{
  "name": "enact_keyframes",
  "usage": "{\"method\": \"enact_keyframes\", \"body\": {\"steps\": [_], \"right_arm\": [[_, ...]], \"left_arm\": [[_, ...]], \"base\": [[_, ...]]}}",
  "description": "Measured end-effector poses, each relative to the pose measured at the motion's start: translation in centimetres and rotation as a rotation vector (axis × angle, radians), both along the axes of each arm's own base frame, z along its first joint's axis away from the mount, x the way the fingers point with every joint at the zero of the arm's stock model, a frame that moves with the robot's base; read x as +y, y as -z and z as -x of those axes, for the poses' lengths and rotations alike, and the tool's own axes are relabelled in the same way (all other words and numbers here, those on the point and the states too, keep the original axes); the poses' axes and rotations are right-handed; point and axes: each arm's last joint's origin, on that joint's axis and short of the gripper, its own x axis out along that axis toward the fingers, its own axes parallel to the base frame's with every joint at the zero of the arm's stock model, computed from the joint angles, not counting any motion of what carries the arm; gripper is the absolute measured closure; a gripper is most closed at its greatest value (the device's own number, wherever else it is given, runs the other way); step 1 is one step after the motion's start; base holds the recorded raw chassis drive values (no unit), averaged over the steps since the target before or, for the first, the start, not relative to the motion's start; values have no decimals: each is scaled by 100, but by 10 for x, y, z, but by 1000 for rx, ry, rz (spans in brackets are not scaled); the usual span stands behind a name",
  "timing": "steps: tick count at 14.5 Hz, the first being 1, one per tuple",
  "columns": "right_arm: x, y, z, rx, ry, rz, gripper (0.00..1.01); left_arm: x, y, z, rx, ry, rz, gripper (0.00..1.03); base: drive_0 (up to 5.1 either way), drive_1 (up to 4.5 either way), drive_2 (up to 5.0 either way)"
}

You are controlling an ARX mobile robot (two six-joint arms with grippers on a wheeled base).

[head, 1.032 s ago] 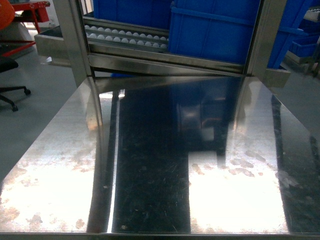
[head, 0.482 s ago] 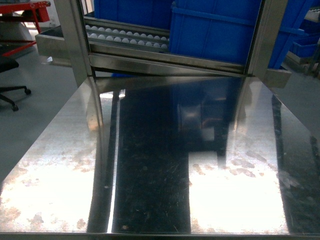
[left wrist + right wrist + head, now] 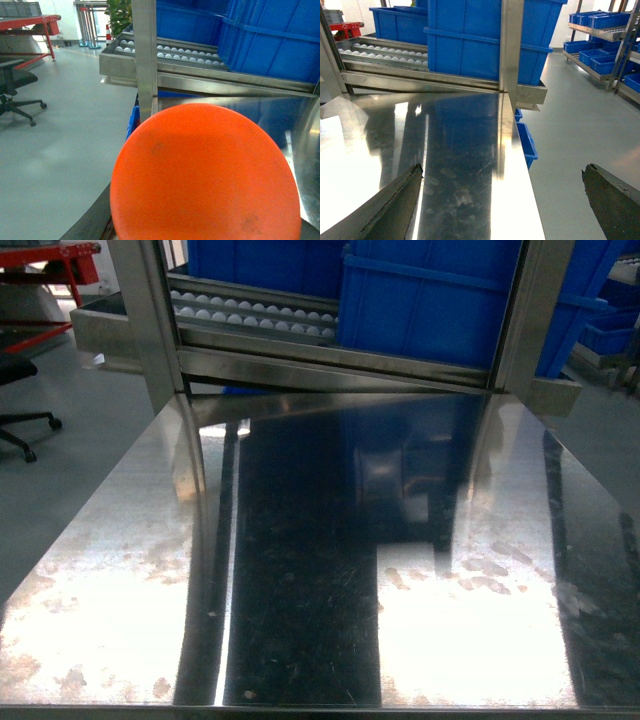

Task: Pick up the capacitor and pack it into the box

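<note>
Currently no capacitor or box visible in any view; location unknown. Right gripper (image 3: 502,170) spread wide, holding nothing, low over the steel table (image 3: 460,150); blue bins (image 3: 470,40) ahead of it on the roller rack (image 3: 380,50). Left gripper partly behind an orange disc (image 3: 205,175); part open, most likely holding something. Expect a small, light, rigid capacitor with bendable leads: pinch gently across the body.
</note>
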Motion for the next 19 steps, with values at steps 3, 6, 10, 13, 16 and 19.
{"method": "enact_keyframes", "body": {"steps": [3, 6, 10, 13, 16, 19], "right_arm": [[0, 0, 0, 0, 0, 0, 3], [0, 0, 0, 0, 0, 0, 3], [0, 0, 0, 0, 0, 0, 3], [0, 0, 0, 0, 0, 0, 3], [0, 0, 0, 0, 0, 0, 3], [0, 0, 0, 0, 0, 0, 3]], "left_arm": [[0, 7, 13, 1, 0, 0, 58], [0, 11, 22, -22, 0, 0, 58], [0, 14, 31, -22, 0, 0, 58], [0, 14, 35, -24, 0, 0, 58], [0, 13, 40, -27, -1, 0, 58], [0, 14, 44, -25, -1, 0, 58]], "base": [[0, 0, 0], [0, 0, 0], [0, 0, 0], [0, 0, 0], [0, 0, 0], [0, 0, 0]]}}
